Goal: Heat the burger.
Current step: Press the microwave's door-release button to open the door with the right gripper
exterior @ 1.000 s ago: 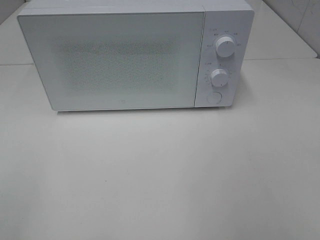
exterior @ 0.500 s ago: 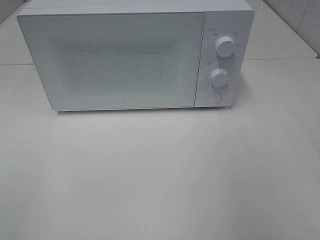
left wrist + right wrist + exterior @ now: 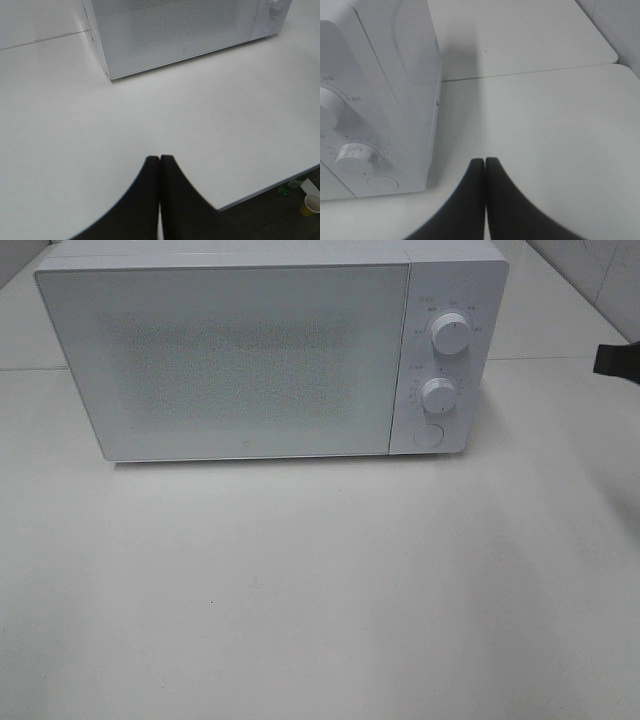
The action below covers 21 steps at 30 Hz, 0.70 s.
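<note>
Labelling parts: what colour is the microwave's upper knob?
White upper knob; clearest in the exterior high view.

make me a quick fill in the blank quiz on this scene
The microwave is ____ (open or shut).
It has ____ knobs above a round button.
In the high view the knobs lie on its ____ side.
The left pincer and right pincer are both closed and hold ____.

Missing words: shut; two; right; nothing
</note>
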Available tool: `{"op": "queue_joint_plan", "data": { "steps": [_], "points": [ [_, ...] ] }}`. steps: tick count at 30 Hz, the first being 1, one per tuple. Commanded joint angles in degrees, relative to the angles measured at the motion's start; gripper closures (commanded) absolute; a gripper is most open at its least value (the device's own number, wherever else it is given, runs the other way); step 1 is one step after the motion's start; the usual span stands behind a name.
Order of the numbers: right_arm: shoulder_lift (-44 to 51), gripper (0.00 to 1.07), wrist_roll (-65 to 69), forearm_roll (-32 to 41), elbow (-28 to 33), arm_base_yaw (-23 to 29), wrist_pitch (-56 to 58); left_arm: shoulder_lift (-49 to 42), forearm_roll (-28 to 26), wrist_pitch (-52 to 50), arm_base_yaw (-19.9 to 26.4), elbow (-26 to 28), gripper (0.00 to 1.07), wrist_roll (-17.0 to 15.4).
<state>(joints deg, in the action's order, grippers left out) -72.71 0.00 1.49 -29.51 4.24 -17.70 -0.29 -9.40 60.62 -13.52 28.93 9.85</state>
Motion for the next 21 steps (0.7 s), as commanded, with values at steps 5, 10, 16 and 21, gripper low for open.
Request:
{"op": "queue_joint_plan", "data": {
  "steps": [5, 10, 16, 21],
  "points": [
    [-12.4, 1.07, 0.0, -0.6, -0.3, 10.1, -13.2, -0.5, -0.2, -0.7, 0.2, -0.2, 1.06, 0.0],
    [-16.1, 1.07, 0.0, -0.6, -0.5, 14.1, -16.6, -0.5, -0.2, -0.7, 0.2, -0.2, 1.06, 0.0],
    [-24.6, 1.07, 5.2, -0.6, -3.9, 21.9, -17.4, -0.5, -0.2, -0.7, 0.2, -0.2, 1.06, 0.0],
    [-27.2, 1.07, 12.3, -0.2, -6.0, 22.0, -17.0, -0.5, -0.2, -0.7, 0.2, -0.2, 1.06, 0.0]
  ]
}}
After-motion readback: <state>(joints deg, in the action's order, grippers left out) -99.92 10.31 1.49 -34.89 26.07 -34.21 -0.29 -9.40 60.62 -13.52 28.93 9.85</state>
